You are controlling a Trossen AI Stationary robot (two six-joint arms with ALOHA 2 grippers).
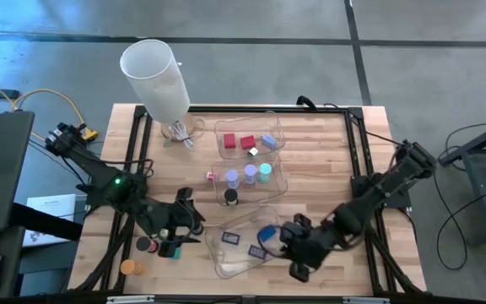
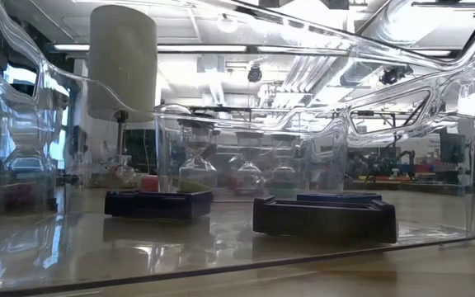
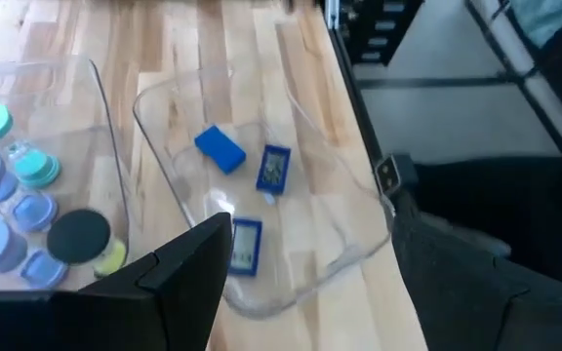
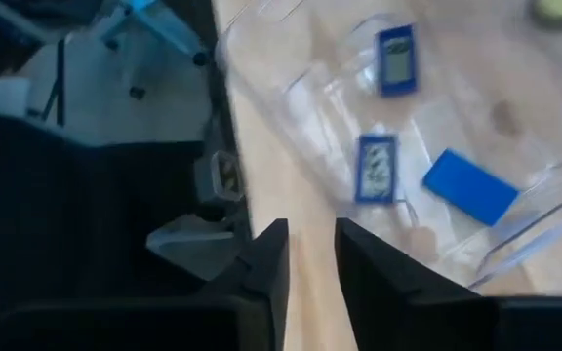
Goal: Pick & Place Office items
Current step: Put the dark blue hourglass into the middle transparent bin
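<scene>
clear plastic tray (image 1: 226, 266) sits at the lower centre of the high view, and 3 flat pieces lie in it: 1 plain blue flat rectangle (image 4: 469, 186) and 2 dark blue framed rectangles (image 4: 377, 168) (image 4: 396, 58).

the right gripper (image 4: 308, 229) hangs at that tray's right edge, lower right of centre in the high view. its fingers are drawn nearly together with only a slim gap, and nothing is in it. bare wood shows between them, outside the tray wall.

the left gripper (image 3: 308, 219) is at the lower left of the high view, fingers spread wide and released, grasping nothing. just beside it on the wooden table (image 1: 327, 160) are loose office items: a black short cylinder (image 1: 146, 244), a small teal piece (image 1: 172, 251) and, nearer the bottom edge, an orange short cylinder (image 1: 130, 268).

my read is that the flat ones are sorted and the next pick falls to the left arm.

- to do it well, centre the spread fingers over 1 cylinder only.
- come straight down so the teal neighbour isn't nudged, and close across the round sides.
- lift high enough to clear a tray wall.
- the right arm should back away without clipping that thin rim, because the light tray could slide.
</scene>
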